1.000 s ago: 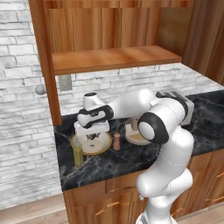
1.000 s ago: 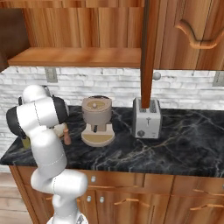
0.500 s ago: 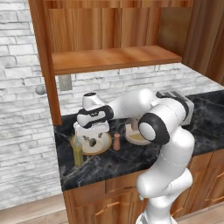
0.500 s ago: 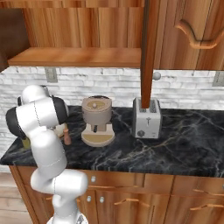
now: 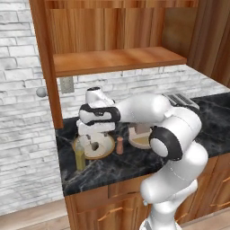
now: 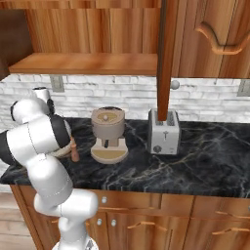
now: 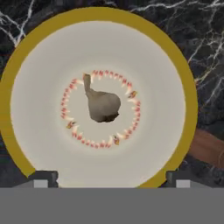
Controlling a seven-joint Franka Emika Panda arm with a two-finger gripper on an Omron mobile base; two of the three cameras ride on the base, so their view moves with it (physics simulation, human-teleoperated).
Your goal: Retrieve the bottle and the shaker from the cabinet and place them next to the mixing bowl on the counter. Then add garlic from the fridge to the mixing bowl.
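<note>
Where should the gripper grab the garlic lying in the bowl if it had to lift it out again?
Grip the garlic across its round body, coming straight down from above. It lies alone at the middle of the bowl, its thin stem pointing sideways, too slim to hold. The gripper hangs open over it, fingers either side.

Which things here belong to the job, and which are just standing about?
Job:
- bowl
- garlic, lying in the bowl
- bottle, left of the bowl
- shaker, right of the bowl
- tool, open above the bowl

Standing about:
- coffee machine
- toaster
</note>
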